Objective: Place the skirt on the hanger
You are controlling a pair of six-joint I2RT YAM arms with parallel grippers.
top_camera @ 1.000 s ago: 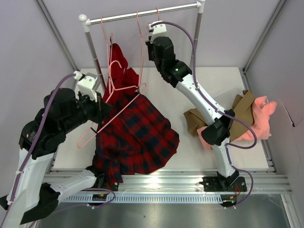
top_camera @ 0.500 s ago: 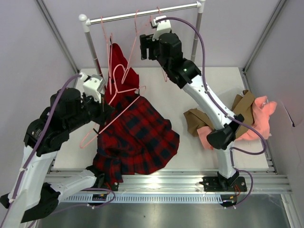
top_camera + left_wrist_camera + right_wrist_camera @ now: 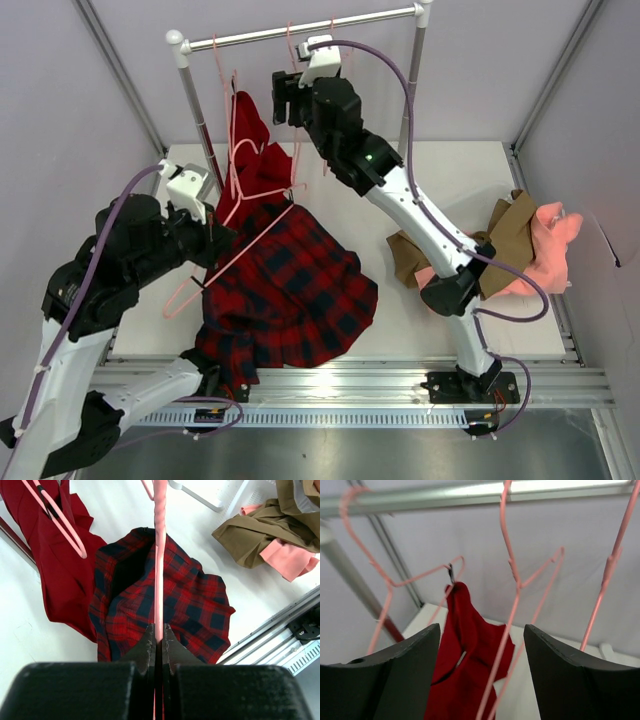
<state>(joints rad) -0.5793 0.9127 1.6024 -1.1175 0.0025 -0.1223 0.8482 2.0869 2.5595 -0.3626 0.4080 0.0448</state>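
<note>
The left end effector (image 3: 156,631), clamped on the hanger (image 3: 159,555), was nearer: the hanger's bar ran straight ahead of it above the skirt (image 3: 200,605) hanging from it by a clip, while the right end effector (image 3: 480,635) stood open, well apart, at the rail (image 3: 420,499).

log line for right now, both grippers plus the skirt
left gripper: shut on hanger | right gripper: open, by rail | skirt: hanging from hanger by clip
</note>
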